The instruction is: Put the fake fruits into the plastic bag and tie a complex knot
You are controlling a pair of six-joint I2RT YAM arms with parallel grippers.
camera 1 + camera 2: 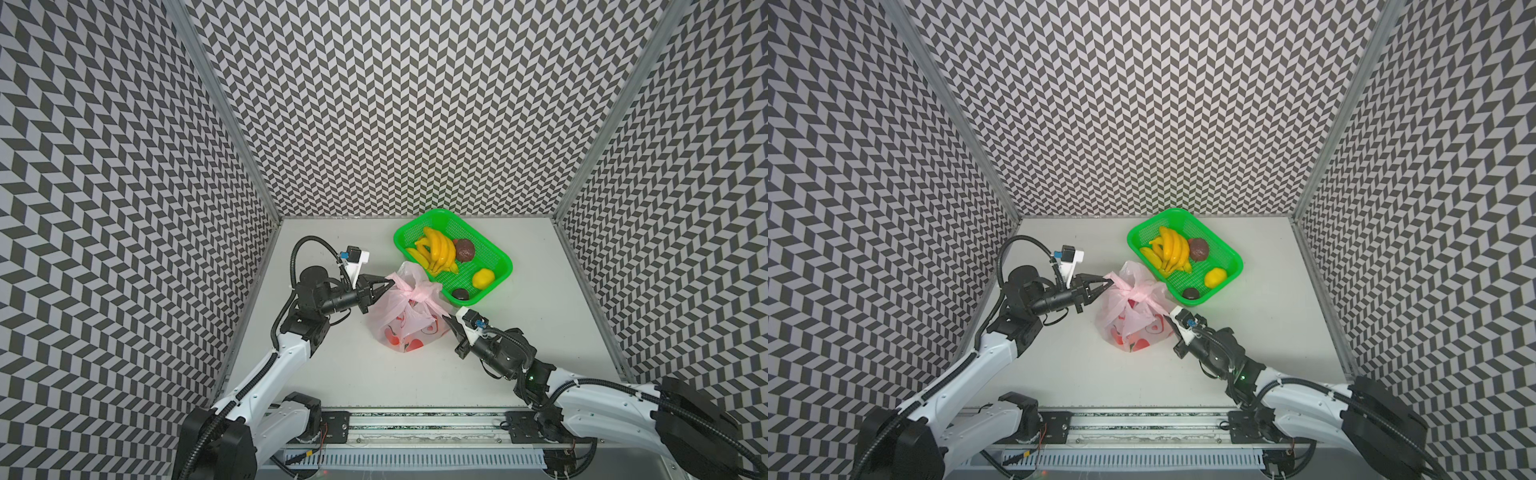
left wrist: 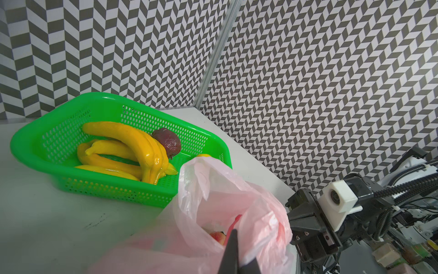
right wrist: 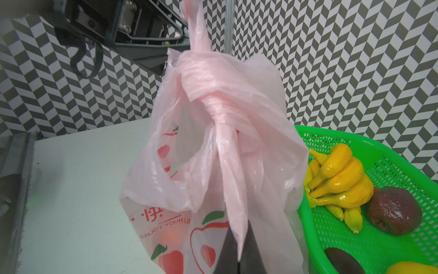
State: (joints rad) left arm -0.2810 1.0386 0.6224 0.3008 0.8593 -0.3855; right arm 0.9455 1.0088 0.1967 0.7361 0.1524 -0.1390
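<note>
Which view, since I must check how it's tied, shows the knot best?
Right wrist: the knot fills the frame close up, its wraps clear. In both top views it is small and distant. The left wrist view shows loose bag but no clear knot.

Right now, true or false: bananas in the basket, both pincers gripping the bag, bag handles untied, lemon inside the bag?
1. The bananas lie in the basket. True.
2. The left pincer and right pincer are each shut on a strip of the bag. True.
3. The bag's handles are untied. False: they are tied in a knot.
4. The lemon is inside the bag. False: the lemon lies in the basket.
</note>
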